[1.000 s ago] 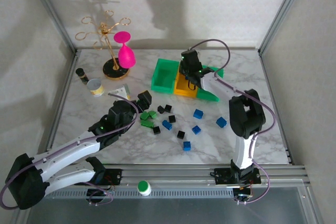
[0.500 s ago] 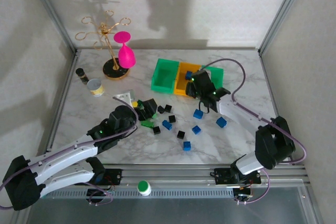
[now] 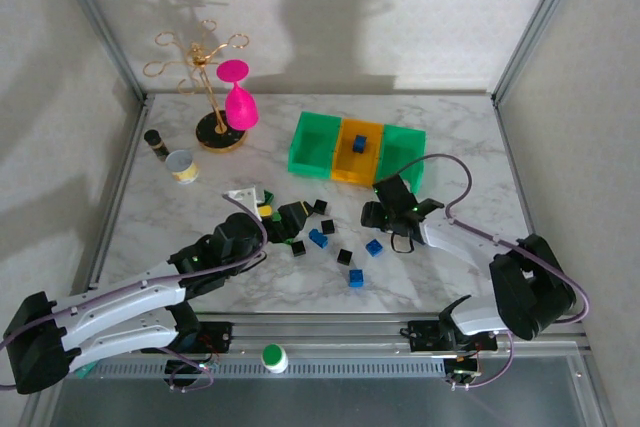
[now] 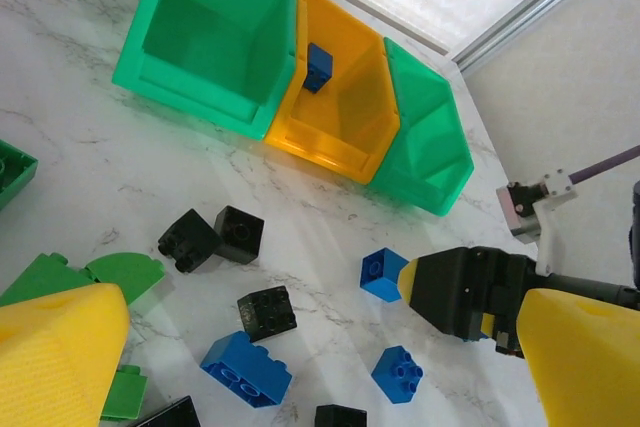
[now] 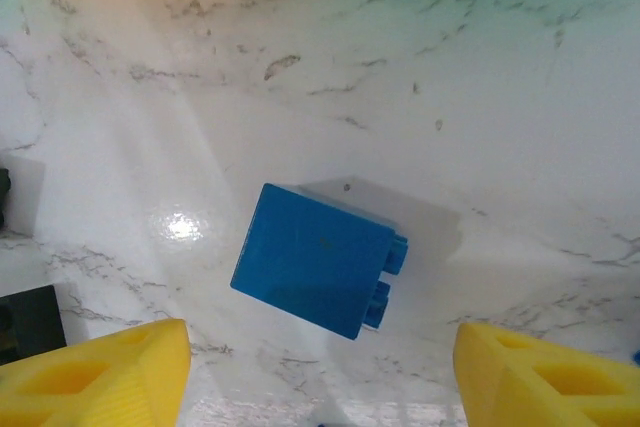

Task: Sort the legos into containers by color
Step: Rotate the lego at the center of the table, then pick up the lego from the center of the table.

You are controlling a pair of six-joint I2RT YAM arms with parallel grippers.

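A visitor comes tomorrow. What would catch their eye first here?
Probably the row of bright bins at the far middle, two green flanking an orange one holding a lone blue brick. Next, the blue, black and green bricks scattered in front, where the right gripper hangs open over another blue brick. A pink glass stands out far left.

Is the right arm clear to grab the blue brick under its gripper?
Likely yes: the right gripper hangs open above the blue brick, which lies alone on bare marble, nothing touching it.
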